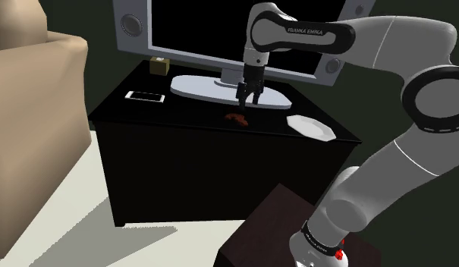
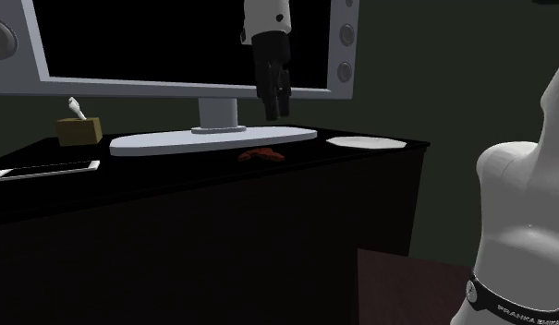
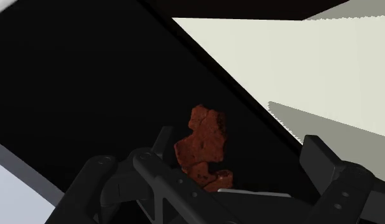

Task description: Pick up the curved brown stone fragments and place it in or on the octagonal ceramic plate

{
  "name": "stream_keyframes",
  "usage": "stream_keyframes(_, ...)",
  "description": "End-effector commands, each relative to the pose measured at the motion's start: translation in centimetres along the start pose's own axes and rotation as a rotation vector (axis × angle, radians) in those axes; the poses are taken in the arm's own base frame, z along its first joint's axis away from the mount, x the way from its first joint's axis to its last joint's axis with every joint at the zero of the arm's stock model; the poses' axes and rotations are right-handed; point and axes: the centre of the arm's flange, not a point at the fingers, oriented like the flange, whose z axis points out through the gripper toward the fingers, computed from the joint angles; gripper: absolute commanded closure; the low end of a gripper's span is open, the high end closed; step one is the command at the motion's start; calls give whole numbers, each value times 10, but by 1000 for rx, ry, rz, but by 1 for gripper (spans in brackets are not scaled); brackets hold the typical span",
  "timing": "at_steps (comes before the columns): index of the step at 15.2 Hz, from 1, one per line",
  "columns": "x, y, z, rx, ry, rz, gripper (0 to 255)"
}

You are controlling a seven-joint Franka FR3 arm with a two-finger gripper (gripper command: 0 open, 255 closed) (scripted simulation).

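Black surface [image 1: 182,114] below, my fingers [image 1: 248,97] hang apart over the stone [image 1: 237,118] to straddle it, plate [image 1: 311,127] near.

"FRANKA EMIKA" on the arm [image 1: 402,159]

Monitor [image 1: 197,34] on black cabinet [image 1: 182,174]; white phone [image 1: 145,96], tissue box [image 1: 160,66] beside; beige armchair [image 1: 30,114].

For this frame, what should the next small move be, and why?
Probably lower the tool straight down. It hangs open above the brown stone fragment, which lies untouched on the black cabinet top. In the wrist view the fragment sits between the spread fingers, so descending before closing looks right.
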Motion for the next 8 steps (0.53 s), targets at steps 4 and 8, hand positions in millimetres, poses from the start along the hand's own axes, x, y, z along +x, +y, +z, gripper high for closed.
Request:
stream_keyframes(4, 66, 13, 18, -58, -57, -23, 0)
stream_keyframes(8, 65, 14, 39, -58, -57, -23, 0)
